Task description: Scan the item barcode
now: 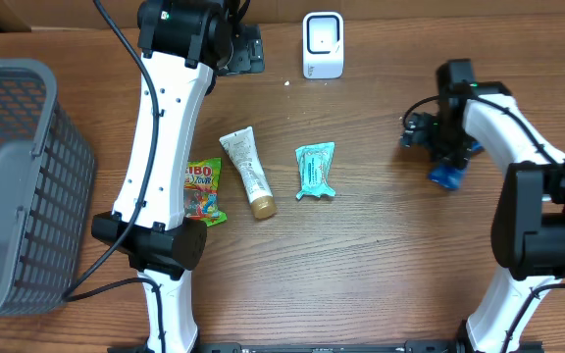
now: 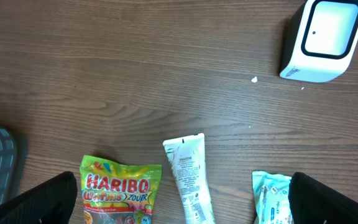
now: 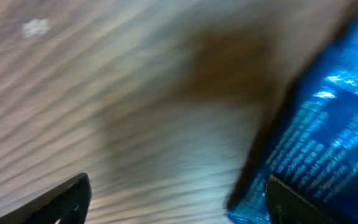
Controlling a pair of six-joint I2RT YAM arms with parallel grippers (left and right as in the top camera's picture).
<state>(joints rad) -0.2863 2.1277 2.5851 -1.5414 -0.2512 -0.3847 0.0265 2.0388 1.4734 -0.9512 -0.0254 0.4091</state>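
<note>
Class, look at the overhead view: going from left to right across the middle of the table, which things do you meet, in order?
grey basket → Haribo bag → white tube → teal packet → blue packet

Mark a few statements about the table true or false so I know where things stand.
1. The white scanner stands on the far side of the table, apart from the items. True.
2. The tube lies between the Haribo bag and the teal packet. True.
3. The left hand grips the Haribo bag. False: it is open and empty, up near the scanner.
4. The blue packet lies beside the tube. False: it lies far to the right, at the right hand, whose fingers stand wide apart.
</note>
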